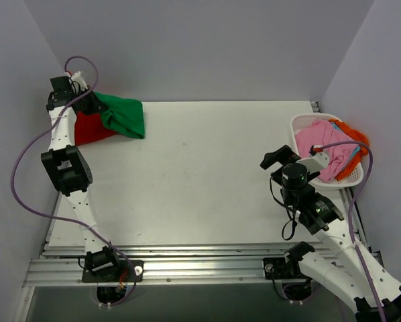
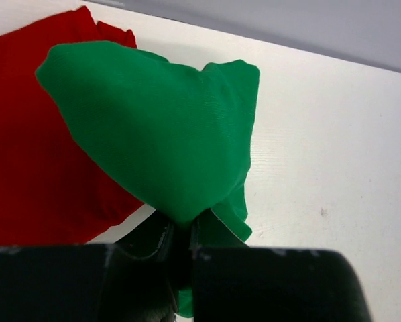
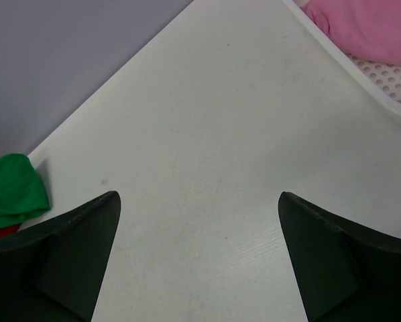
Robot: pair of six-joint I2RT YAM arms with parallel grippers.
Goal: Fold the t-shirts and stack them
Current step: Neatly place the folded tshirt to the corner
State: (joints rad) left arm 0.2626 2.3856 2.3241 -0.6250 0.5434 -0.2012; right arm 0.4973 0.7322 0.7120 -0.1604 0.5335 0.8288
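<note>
Green t-shirt [image 2: 160, 127] first: it sits at the far-left corner of the table [image 1: 207, 174], folded into a thick wad. One end is pinched in my left gripper [image 2: 184, 231], whose jaws are clamped on a gathered bit of its cloth. From that pinch it fans away from me and lies partly over the red t-shirt [image 1: 90, 129], which is spread flat beneath it and to its left.

I judge the fabric light, soft and limp. It will sag and slide on itself, it won't hold a crease unless pressed down, and a grip on one layer could peel the fold open. The better hold would be across all the layers at an edge or corner, as I seem to have now. I can't tell how many layers are actually caught.

Its long axis runs roughly along the far edge of the table, the pinched end at the left and the free end pointing right and slightly toward me.

My right gripper [image 3: 197, 196] hangs over bare table with its jaws wide apart, holding nothing, just beside the white lattice basket [image 1: 301, 121]. In the basket a pink t-shirt [image 1: 321, 137] and an orange t-shirt [image 1: 351, 131] lie heaped, unfolded.
</note>
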